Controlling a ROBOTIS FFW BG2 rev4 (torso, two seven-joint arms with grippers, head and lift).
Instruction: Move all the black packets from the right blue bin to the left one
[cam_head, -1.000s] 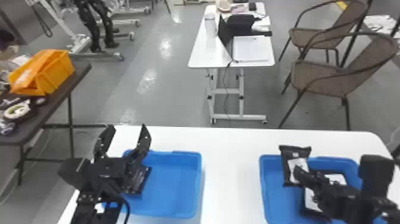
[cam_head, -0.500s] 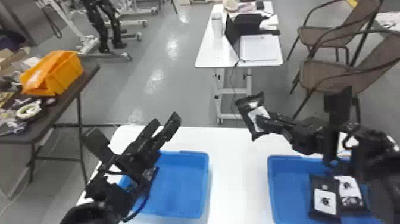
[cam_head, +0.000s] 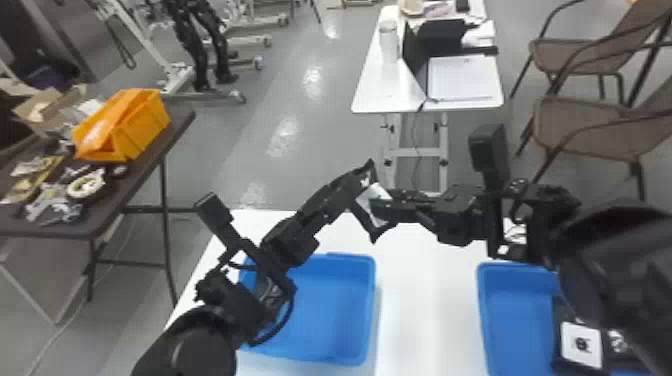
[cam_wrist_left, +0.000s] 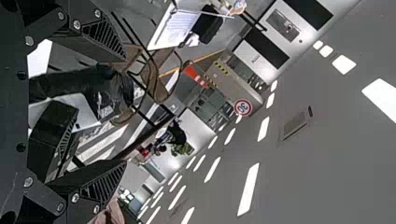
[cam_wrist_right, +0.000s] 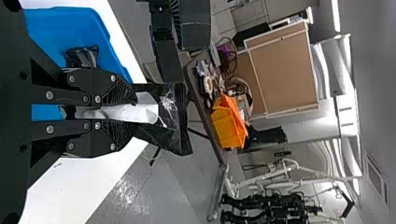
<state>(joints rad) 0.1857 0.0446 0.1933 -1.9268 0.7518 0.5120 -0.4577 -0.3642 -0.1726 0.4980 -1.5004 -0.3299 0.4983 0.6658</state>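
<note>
Right pincer (cam_head: 381, 204) holds a black packet (cam_head: 372, 202) close to the left pincer (cam_head: 356, 188)

The packet, with a white label, is raised toward the far side of the white tabletop (cam_head: 425, 310). In the right wrist view, the right pincer (cam_wrist_right: 135, 112) is narrow, its fingers pinching the packet between them. The left pincer (cam_wrist_left: 125, 111) stands wide in its own wrist view; whether it touches the packet, one cannot tell.

In the left blue bin (cam_head: 330, 310), a dark packet (cam_wrist_right: 81, 57) lies toward the left. In the right blue bin (cam_head: 515, 310), more black packets (cam_head: 580, 345) lie toward the near right, partly behind the right arm.
</note>
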